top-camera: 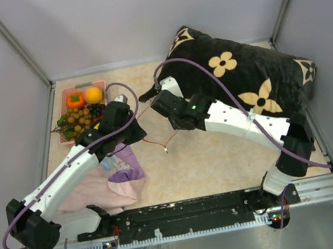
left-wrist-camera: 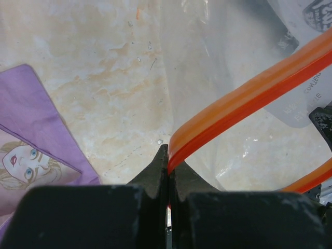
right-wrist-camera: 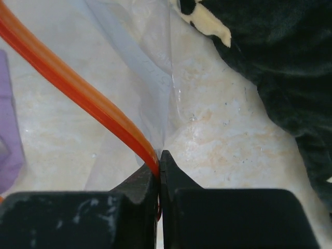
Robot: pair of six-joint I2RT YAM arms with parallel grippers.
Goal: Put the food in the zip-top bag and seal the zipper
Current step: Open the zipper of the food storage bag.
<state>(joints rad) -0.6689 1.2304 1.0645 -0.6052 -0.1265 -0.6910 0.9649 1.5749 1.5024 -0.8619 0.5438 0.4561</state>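
The clear zip-top bag [top-camera: 147,124] hangs between my two grippers above the table, behind the purple cloth. Its orange-red zipper strip [top-camera: 154,141] sags toward the table. My left gripper [top-camera: 121,104] is shut on the zipper strip [left-wrist-camera: 249,93], which runs up to the right from the jaws [left-wrist-camera: 168,161]. My right gripper [top-camera: 161,101] is shut on the strip [right-wrist-camera: 78,85] at the jaws [right-wrist-camera: 159,158]; clear film [right-wrist-camera: 140,67] hangs behind. The food lies in the pink basket [top-camera: 96,83]: persimmon [top-camera: 74,100], yellow-orange fruit [top-camera: 93,95], olive grapes [top-camera: 78,117], dark grapes [top-camera: 95,110].
A black pillow with cream flowers [top-camera: 242,79] fills the back right, close to the right arm. A pink-purple cloth [top-camera: 114,175] lies under the left arm; it also shows in the left wrist view [left-wrist-camera: 31,140]. Grey walls enclose the table.
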